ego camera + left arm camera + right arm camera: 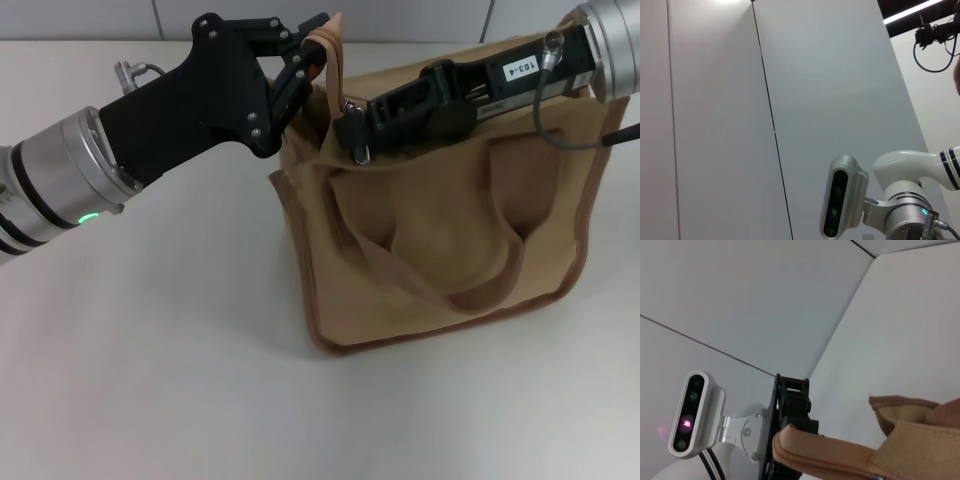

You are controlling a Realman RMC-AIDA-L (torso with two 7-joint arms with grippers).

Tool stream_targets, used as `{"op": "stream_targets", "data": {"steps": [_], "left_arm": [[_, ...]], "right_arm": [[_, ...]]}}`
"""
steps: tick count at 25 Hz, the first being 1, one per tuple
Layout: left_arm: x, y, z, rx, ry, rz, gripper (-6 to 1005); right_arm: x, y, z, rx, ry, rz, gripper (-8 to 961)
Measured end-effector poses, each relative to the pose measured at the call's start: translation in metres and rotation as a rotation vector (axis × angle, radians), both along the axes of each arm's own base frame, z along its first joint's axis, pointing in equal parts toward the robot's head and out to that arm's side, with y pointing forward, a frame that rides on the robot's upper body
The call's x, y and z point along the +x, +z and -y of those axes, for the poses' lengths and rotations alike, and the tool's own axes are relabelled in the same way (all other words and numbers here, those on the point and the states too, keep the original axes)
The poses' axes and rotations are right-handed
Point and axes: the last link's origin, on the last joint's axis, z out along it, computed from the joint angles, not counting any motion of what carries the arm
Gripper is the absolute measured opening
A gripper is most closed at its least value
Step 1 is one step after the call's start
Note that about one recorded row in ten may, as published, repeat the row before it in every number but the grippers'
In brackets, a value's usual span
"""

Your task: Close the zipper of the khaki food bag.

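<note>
Left gripper [305, 52]: fingers closed on the bag's top corner fabric at the far left end, pinching a tan tab or handle end and anchoring it.

Right gripper [352, 128]: lies flat across the top panel, fingers still partly open at the left end with a small silver piece hanging just below, probably the slider pull of the zipper [357, 152]. Cannot confirm it is actually gripped.

Khaki food bag [430, 260] stands upright on the white surface [150, 380], handles drooping down the front.

Zipper track runs left-right along the top, mostly hidden under the right arm. The right fingers are nearer the slider; closing direction cannot be told.
</note>
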Motion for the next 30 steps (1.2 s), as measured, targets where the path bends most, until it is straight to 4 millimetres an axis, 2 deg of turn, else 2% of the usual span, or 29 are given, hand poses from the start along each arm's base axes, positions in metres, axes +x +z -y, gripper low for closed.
{"op": "stream_targets", "data": {"steps": [6, 14, 19, 30], "left_arm": [[-0.001, 0.000, 0.001, -0.002, 0.002, 0.002, 33], [-0.005, 0.001, 0.002, 0.007, 0.020, 0.008, 38], [-0.012, 0.003, 0.004, 0.028, 0.052, 0.019, 41], [-0.031, 0.004, 0.004, 0.064, 0.158, 0.003, 48]], "right_arm": [[0.003, -0.001, 0.000, 0.002, 0.007, 0.020, 241], [0.006, -0.001, 0.001, 0.019, 0.024, 0.026, 24], [0.010, 0.002, 0.002, 0.038, 0.038, 0.027, -1], [0.020, 0.019, 0.009, 0.081, 0.054, 0.029, 27]]}}
